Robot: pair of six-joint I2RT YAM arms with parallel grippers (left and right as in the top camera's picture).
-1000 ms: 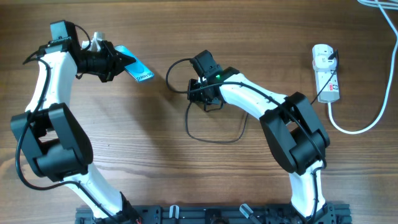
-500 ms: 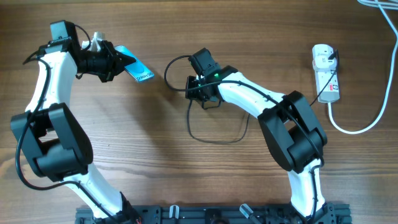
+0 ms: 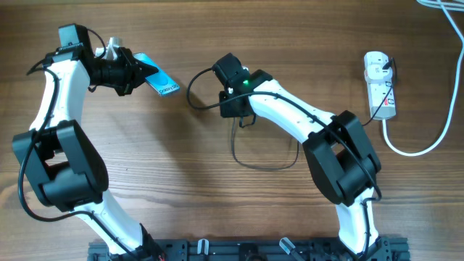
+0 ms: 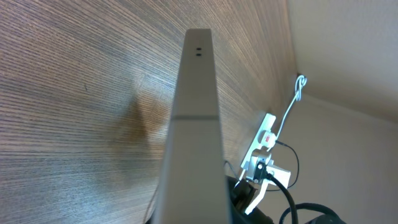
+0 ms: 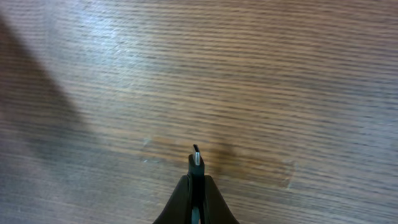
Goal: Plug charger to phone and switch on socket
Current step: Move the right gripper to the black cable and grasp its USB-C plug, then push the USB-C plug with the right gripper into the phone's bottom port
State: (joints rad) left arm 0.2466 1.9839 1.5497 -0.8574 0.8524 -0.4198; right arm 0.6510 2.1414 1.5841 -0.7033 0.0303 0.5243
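Observation:
My left gripper is shut on the phone, held above the table at the upper left with its lit blue screen facing up; the left wrist view shows the phone's edge with its port end pointing away. My right gripper is shut on the charger connector, whose metal tip sticks out between the fingers. It is right of the phone and apart from it. The black charger cable loops over the table. The white socket lies at the far right with a black plug in it.
The socket's white cable curves along the right edge and up to the top right corner. The socket also shows far off in the left wrist view. Bare wooden table lies between and in front of the arms.
My right gripper has risen a little and turned with the connector, dragging the cable loop with it. The left arm and phone have not moved.

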